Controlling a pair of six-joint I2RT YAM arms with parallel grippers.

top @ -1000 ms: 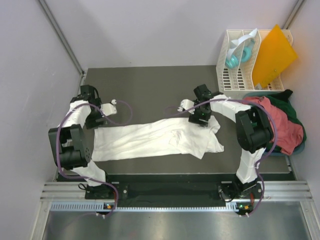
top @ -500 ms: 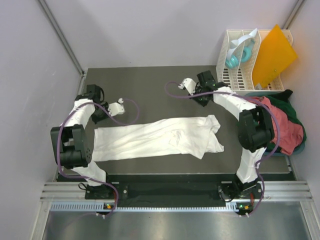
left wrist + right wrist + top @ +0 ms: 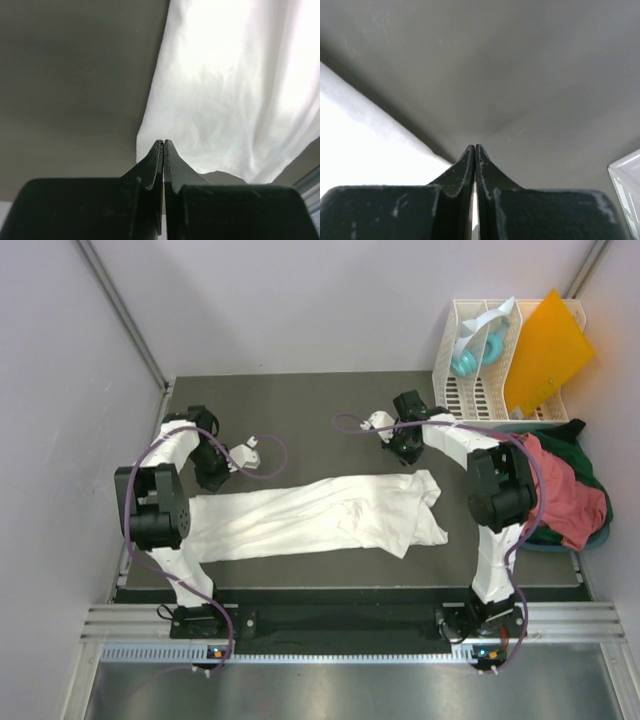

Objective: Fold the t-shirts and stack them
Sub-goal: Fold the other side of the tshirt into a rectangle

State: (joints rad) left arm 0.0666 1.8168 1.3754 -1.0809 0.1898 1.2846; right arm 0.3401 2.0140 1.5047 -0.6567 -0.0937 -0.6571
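Note:
A large white t-shirt (image 3: 310, 515) lies folded into a long strip across the middle of the dark table (image 3: 300, 410). My left gripper (image 3: 215, 477) hovers at the strip's far left corner. In the left wrist view the jaws (image 3: 163, 142) are shut with no cloth visibly between them, and the white t-shirt (image 3: 240, 90) is spread beneath. My right gripper (image 3: 405, 448) is just beyond the strip's far right end, also shut (image 3: 475, 146), with the white t-shirt (image 3: 360, 145) low at the left. A salmon-red t-shirt (image 3: 565, 490) and a dark green one (image 3: 590, 455) lie heaped at the right edge.
A white slatted rack (image 3: 480, 390) stands at the back right, holding a stiff orange sheet (image 3: 545, 350) and a teal item (image 3: 468, 358). A corner of the rack (image 3: 627, 172) shows in the right wrist view. Walls close in on the left and behind.
Both grippers were open at the strip's far edge and are now shut. The right one pulled back off the cloth toward the rear; the left wrist turned and shifted slightly right.

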